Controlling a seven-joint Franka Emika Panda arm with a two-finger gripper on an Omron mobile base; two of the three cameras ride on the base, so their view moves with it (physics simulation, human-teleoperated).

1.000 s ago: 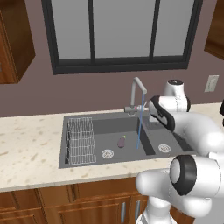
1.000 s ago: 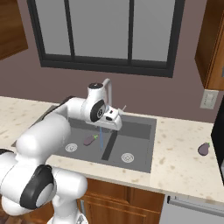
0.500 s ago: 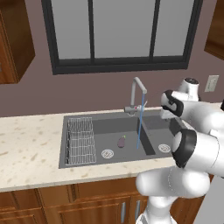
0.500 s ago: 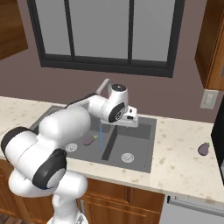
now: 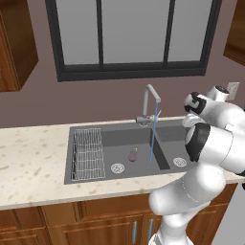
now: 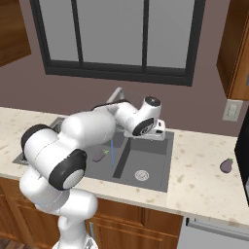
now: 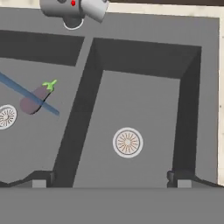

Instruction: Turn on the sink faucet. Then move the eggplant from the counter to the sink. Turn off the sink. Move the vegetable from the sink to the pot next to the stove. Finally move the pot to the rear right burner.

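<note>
Eggplant (image 5: 132, 155) in sink (image 5: 86, 170), left of divider (image 7: 76, 127).

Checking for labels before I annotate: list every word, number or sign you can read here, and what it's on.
None: no readable text anywhere.
The faucet, the sink, the eggplant in it and the wall outlet carry no lettering.
The red dot on the faucet base is a mark, not text.

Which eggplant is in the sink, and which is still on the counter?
The eggplant in the left basin, beside the water stream, is in the sink. The other eggplant lies on the counter, right of the sink.
</note>
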